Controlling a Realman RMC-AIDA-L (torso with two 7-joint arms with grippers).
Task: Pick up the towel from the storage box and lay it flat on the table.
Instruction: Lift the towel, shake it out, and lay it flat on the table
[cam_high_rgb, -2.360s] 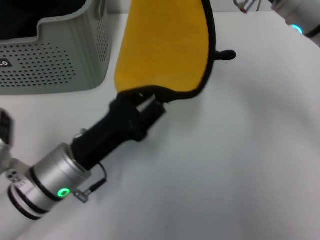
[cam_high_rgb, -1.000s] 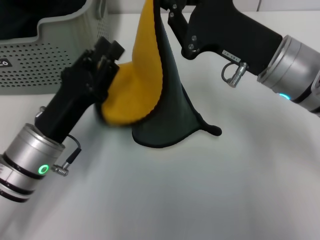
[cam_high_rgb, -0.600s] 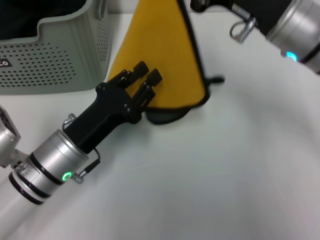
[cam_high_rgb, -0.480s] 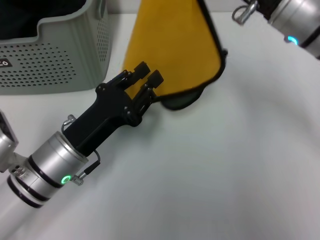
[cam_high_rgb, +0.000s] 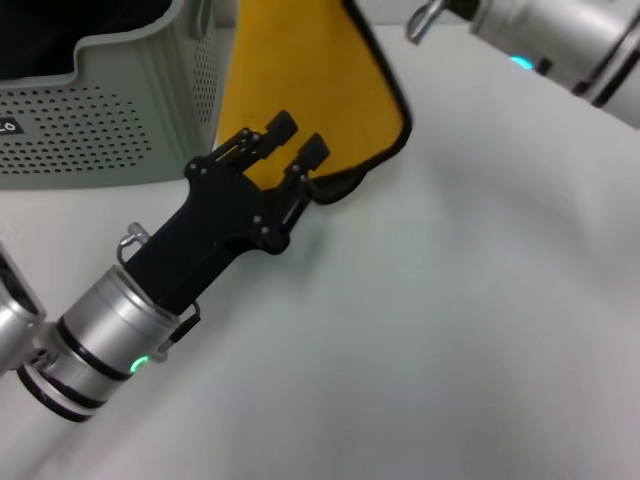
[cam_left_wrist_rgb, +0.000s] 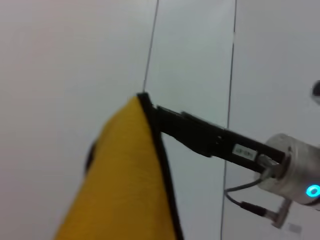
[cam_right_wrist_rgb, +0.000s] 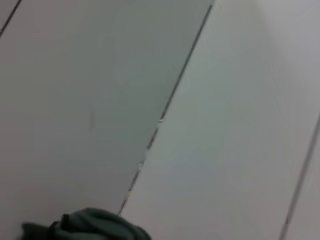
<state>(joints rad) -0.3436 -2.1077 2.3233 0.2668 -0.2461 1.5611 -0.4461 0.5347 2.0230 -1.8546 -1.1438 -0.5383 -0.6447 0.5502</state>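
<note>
**Towel hung from one corner, left gripper reaching for its hem**

The soft yellow-and-dark-green towel with black border (cam_high_rgb: 310, 90) hangs above the plain white table (cam_high_rgb: 470, 300), out of the pale grey-green perforated plastic storage box (cam_high_rgb: 110, 125). The right gripper (cam_left_wrist_rgb: 150, 107) pinches its top corner in the left wrist view, so the cloth drapes open. The left gripper (cam_high_rgb: 290, 150), fingers parted, sits at the lower hem, likely to take a second corner for spreading. The box interior is dark; contents unclear.
</note>
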